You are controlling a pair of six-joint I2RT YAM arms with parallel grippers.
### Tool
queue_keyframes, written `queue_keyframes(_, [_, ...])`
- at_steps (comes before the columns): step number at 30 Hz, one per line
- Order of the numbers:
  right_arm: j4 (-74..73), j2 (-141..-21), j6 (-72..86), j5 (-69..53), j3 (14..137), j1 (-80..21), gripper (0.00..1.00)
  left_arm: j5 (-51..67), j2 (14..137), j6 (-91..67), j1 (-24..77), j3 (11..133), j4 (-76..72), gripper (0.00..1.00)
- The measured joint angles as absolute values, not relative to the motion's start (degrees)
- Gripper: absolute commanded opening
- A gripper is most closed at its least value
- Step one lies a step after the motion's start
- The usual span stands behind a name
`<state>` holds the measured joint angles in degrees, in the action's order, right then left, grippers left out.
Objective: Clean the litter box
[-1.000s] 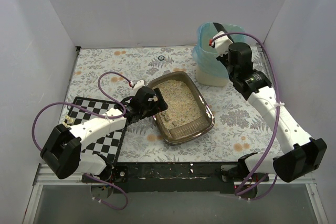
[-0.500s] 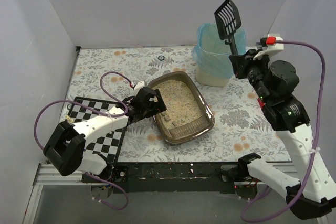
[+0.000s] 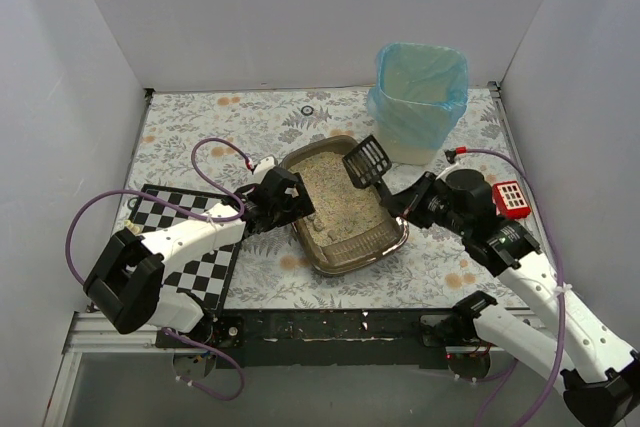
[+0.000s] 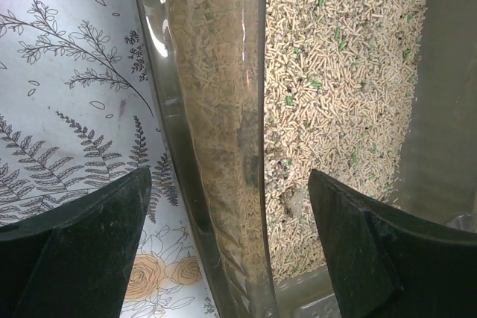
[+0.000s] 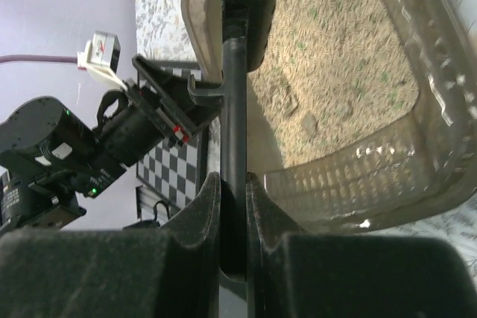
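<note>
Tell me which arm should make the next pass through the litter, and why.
Right. The right arm has its jaws shut on the handle of the scoop, whose slotted head is over the litter box. The left arm has its jaws open astride the box's wall, holding no tool.

Beige bin (image 3: pixel 412 143) lined with a blue bag (image 3: pixel 385 107), upright, far right of the surface (image 3: pixel 200 117). Surface printed with grey ferns and orange flowers. Black-and-white checkerboard (image 3: pixel 195 252), flat, near left. Black slotted scoop (image 3: pixel 367 161), raised, tilted. Small dark ring (image 3: pixel 308 109), far centre.
</note>
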<state>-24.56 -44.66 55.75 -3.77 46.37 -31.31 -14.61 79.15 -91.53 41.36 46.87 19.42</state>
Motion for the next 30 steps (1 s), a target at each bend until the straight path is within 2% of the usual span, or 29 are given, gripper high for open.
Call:
queue_keyframes(4, [-26.48,-45.98,57.06,0.08,46.59,-36.95,0.01,-14.59,79.15,-91.57,41.36,46.87,19.42,0.72])
queue_keyframes(7, [-30.81,-53.91,51.37,4.58,54.30,-41.06,0.01,-14.57,79.15,-91.31,41.36,46.87,19.44,0.63])
queue_keyframes(11, [-32.18,-63.48,41.80,10.79,61.58,-46.22,0.01,-14.59,79.15,-90.80,41.36,46.87,19.46,0.57])
queue_keyframes(15, [-37.52,-71.61,34.74,19.59,67.48,-51.96,0.01,-14.61,79.35,-89.36,41.34,46.87,19.77,0.55])
queue_keyframes(20, [-42.15,-83.35,26.24,37.26,73.69,-60.90,0.01,-14.52,79.70,-88.40,41.36,46.89,20.21,0.56])
queue_keyframes(24, [-48.03,-95.20,24.38,49.45,80.07,-61.84,0.01,-14.48,79.72,-88.25,41.36,46.89,20.56,0.56])
queue_keyframes(26, [-50.98,-99.66,24.97,52.93,82.19,-61.76,0.01,-13.96,79.72,-88.18,41.30,46.87,20.67,0.56])
queue_keyframes(30, [-52.69,-101.12,25.12,54.00,83.83,-61.58,0.01,-13.26,79.94,-88.68,40.38,46.57,20.88,0.56])
